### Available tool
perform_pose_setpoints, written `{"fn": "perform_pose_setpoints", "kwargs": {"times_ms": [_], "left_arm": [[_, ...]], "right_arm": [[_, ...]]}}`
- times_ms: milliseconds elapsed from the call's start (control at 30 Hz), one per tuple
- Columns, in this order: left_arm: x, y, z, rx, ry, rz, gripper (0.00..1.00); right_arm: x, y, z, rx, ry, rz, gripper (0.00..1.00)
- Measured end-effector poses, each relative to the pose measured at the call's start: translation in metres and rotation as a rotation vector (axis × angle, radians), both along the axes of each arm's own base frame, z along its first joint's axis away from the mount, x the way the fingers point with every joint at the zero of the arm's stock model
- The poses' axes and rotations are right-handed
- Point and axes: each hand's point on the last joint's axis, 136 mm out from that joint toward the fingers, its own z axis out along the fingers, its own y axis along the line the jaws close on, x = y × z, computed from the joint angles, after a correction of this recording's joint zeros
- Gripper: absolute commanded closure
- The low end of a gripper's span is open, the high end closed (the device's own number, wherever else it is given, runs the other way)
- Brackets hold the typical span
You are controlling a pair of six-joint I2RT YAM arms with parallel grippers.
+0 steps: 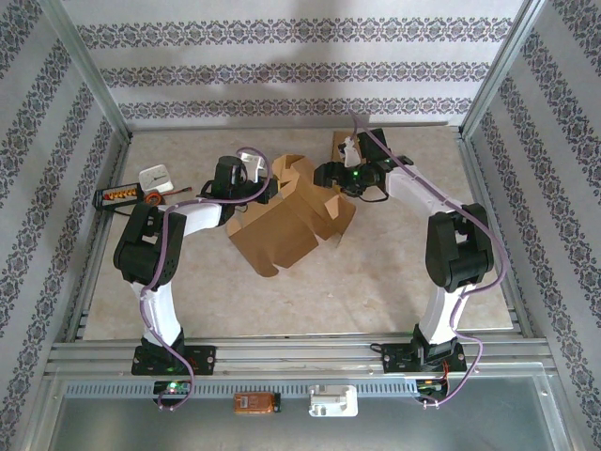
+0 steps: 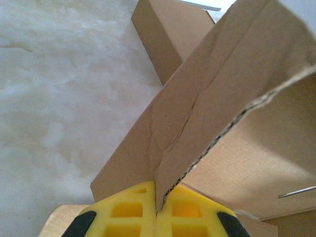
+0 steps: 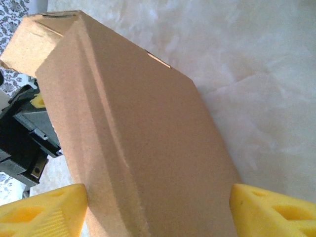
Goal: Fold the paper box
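At my left end effector (image 2: 157,200), the yellow fingers are pinched tight on the raw edge of a flap of the brown corrugated cardboard box (image 1: 291,218). The box lies half-opened in the middle of the pale marbled surface (image 1: 376,282), between both arms. My right end effector (image 3: 158,210) stands wide astride another panel, and I cannot tell whether it presses yet. If the right pulls against the left pinch, I judge the thin edge could tear or crease wrongly. The panel could also slip free and the box skid. I can read no brand, label or writing on the cardboard.
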Motion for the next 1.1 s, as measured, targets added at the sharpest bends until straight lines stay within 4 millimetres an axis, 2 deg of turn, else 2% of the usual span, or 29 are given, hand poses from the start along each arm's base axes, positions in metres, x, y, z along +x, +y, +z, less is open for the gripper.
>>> {"fn": "perform_pose_setpoints", "kwargs": {"times_ms": [100, 200, 467, 567, 667, 800, 900, 967, 1033, 1100], "left_arm": [[0.0, 0.002, -0.003, -0.01, 0.023, 0.027, 1.0], [-0.006, 0.006, -0.016, -0.026, 0.056, 0.062, 1.0], [-0.025, 0.01, -0.033, -0.104, 0.045, 0.115, 0.89], [-0.034, 0.012, -0.039, -0.134, 0.054, 0.124, 0.8], [-0.046, 0.009, -0.046, -0.155, 0.074, 0.116, 0.66], [-0.068, 0.009, -0.059, -0.142, 0.108, 0.095, 0.5], [-0.074, 0.012, -0.04, -0.116, 0.054, 0.076, 0.44], [-0.076, 0.015, -0.011, -0.084, -0.028, 0.065, 0.4], [-0.079, 0.021, 0.028, -0.036, -0.147, 0.061, 0.31], [-0.08, 0.029, 0.062, 0.019, -0.255, 0.062, 0.27]], "right_arm": [[0.002, -0.001, 0.001, -0.013, -0.027, -0.021, 0.26], [0.002, 0.0, -0.003, -0.042, -0.045, -0.033, 0.26], [-0.008, 0.018, -0.007, -0.15, -0.136, 0.029, 0.26], [-0.013, 0.024, -0.01, -0.2, -0.173, 0.068, 0.26], [-0.015, 0.027, -0.011, -0.229, -0.198, 0.092, 0.26], [-0.015, 0.023, -0.008, -0.249, -0.219, 0.09, 0.26], [-0.015, 0.022, -0.007, -0.256, -0.228, 0.091, 0.26], [-0.015, 0.021, -0.006, -0.261, -0.234, 0.093, 0.26], [-0.015, 0.02, -0.007, -0.266, -0.235, 0.094, 0.25], [-0.015, 0.02, -0.007, -0.268, -0.236, 0.095, 0.26]]}}
